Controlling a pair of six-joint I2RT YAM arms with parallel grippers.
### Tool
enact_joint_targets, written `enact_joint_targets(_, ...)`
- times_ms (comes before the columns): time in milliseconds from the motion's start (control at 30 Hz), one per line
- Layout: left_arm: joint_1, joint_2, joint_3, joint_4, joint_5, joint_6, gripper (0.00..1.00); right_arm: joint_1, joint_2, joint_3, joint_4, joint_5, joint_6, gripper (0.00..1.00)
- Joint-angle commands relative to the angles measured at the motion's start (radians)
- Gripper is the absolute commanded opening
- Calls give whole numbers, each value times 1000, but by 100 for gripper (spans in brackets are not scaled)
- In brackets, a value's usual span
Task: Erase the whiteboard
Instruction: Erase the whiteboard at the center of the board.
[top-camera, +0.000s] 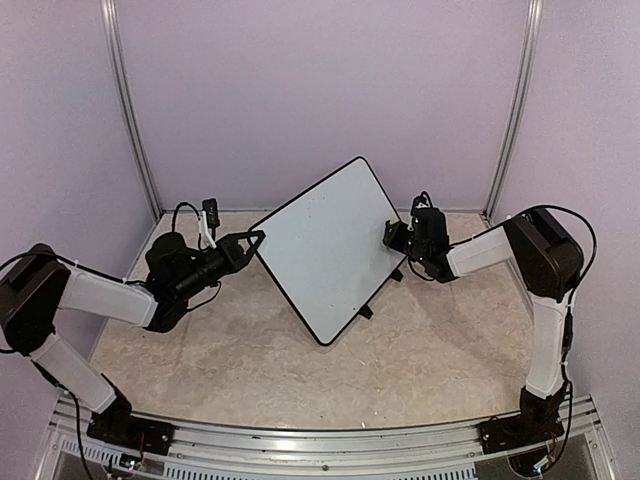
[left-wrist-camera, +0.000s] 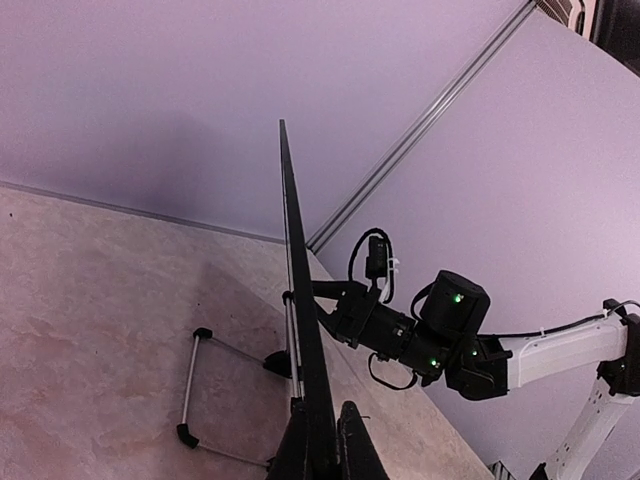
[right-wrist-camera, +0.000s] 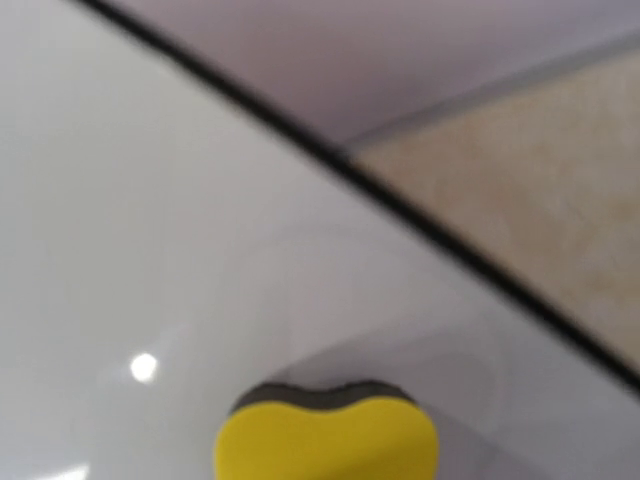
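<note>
The whiteboard (top-camera: 325, 245) stands tilted on one corner at the middle of the table, white face toward the top camera. My left gripper (top-camera: 258, 238) is shut on its left corner. In the left wrist view the board (left-wrist-camera: 300, 300) shows edge-on, pinched between my gripper (left-wrist-camera: 325, 445) fingers, with its silver metal stand (left-wrist-camera: 190, 385) folded out behind. My right gripper (top-camera: 395, 235) is at the board's right edge. In the right wrist view a yellow sponge (right-wrist-camera: 327, 440) with a dark pad, squeezed at its sides, presses on the white face (right-wrist-camera: 150, 200); the fingers themselves are hidden.
Purple walls enclose the table on three sides, with metal posts (top-camera: 135, 120) (top-camera: 510, 110) in the back corners. A metal rail (top-camera: 330, 445) runs along the near edge between the arm bases. The right arm (left-wrist-camera: 450, 340) shows beyond the board in the left wrist view.
</note>
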Motion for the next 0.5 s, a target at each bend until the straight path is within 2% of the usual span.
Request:
enact_joint_targets(0,-26,-11,7,109,172,8,0,80,-26,-93,-29,-18,-26,0)
enact_joint_targets(233,-27,-9,6,110,172,8,0,91,-37,-93,-38,39,-20,0)
enact_joint_targets(467,-27,-4,7,110,172,9,0,71,-24,56,-66,7,-65,0)
